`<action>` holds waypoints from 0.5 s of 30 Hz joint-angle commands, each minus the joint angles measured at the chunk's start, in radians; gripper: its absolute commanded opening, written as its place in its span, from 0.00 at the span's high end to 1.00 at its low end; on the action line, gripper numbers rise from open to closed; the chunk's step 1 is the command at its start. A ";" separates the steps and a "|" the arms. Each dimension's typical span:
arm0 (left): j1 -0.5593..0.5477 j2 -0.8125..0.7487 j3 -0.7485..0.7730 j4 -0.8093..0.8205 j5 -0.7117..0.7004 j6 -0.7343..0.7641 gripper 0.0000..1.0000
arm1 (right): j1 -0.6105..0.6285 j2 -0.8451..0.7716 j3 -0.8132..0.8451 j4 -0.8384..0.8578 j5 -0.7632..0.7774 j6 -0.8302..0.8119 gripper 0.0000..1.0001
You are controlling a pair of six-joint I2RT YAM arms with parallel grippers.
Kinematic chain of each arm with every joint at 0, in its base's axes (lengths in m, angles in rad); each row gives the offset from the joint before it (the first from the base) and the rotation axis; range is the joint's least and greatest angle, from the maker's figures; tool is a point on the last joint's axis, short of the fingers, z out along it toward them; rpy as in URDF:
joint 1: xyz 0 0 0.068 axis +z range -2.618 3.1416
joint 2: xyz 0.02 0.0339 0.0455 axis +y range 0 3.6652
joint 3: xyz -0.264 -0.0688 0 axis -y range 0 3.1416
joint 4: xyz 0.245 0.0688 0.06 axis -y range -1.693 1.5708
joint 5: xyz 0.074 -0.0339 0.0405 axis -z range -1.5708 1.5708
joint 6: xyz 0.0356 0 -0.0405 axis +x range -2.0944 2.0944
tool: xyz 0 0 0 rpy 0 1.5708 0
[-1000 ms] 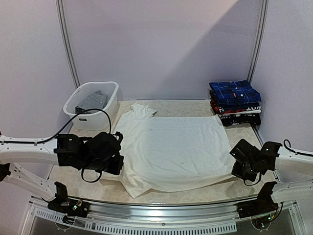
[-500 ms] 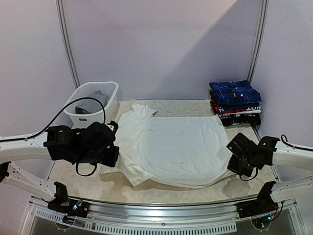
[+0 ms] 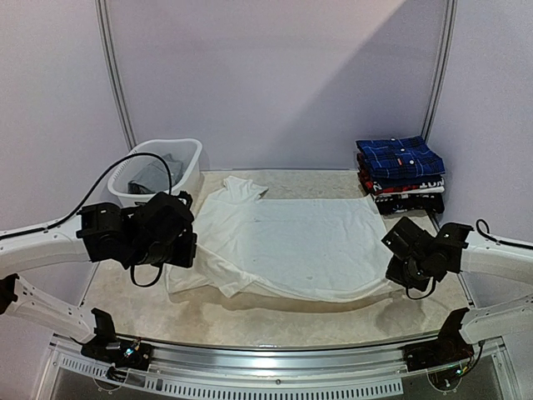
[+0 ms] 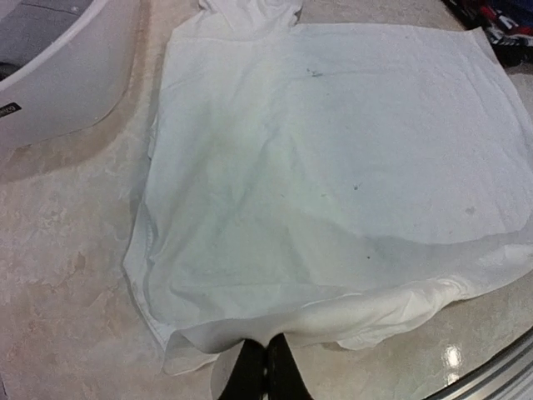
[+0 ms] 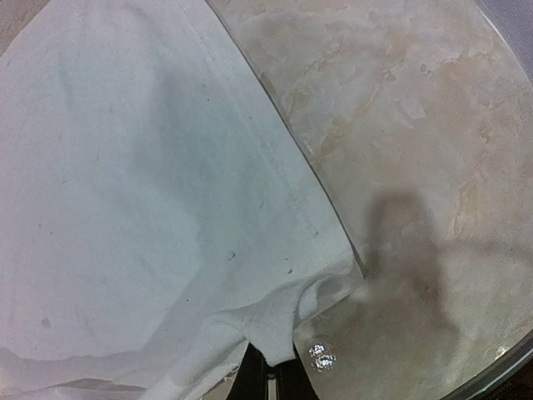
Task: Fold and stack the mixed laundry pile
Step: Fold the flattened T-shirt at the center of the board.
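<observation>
left claw (image 4: 266, 362) and right claw (image 5: 268, 368) each pinched the white shirt (image 3: 291, 237) by its near hem; i reckoned an even, level lift would fold it straight.

Legible text: none. A small dark label (image 4: 7, 109) is showing on the wall of the white basket (image 4: 58, 83), too blurred to read. White letters are running along a dark folded garment (image 3: 414, 185) in the stack (image 3: 401, 171), too small to make out.
</observation>
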 commanded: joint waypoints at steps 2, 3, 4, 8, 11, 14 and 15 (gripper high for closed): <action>0.074 0.053 0.026 0.038 -0.001 0.056 1.00 | -0.005 0.058 0.064 -0.019 0.146 0.033 1.00; 0.087 0.068 0.026 0.051 0.010 0.062 1.00 | -0.012 0.066 0.068 -0.015 0.155 0.035 1.00; 0.098 0.083 0.028 0.060 0.021 0.069 1.00 | -0.018 0.079 0.071 -0.010 0.161 0.037 1.00; 0.134 0.148 0.045 0.075 0.032 0.090 1.00 | -0.040 0.127 0.077 0.022 0.158 0.032 1.00; 0.161 0.183 0.058 0.078 0.032 0.097 1.00 | -0.057 0.168 0.082 0.052 0.143 0.015 1.00; 0.182 0.214 0.065 0.078 0.031 0.100 1.00 | -0.073 0.202 0.092 0.073 0.140 -0.004 1.00; 0.188 0.221 0.067 0.076 0.028 0.100 1.00 | -0.079 0.218 0.095 0.079 0.140 -0.006 1.00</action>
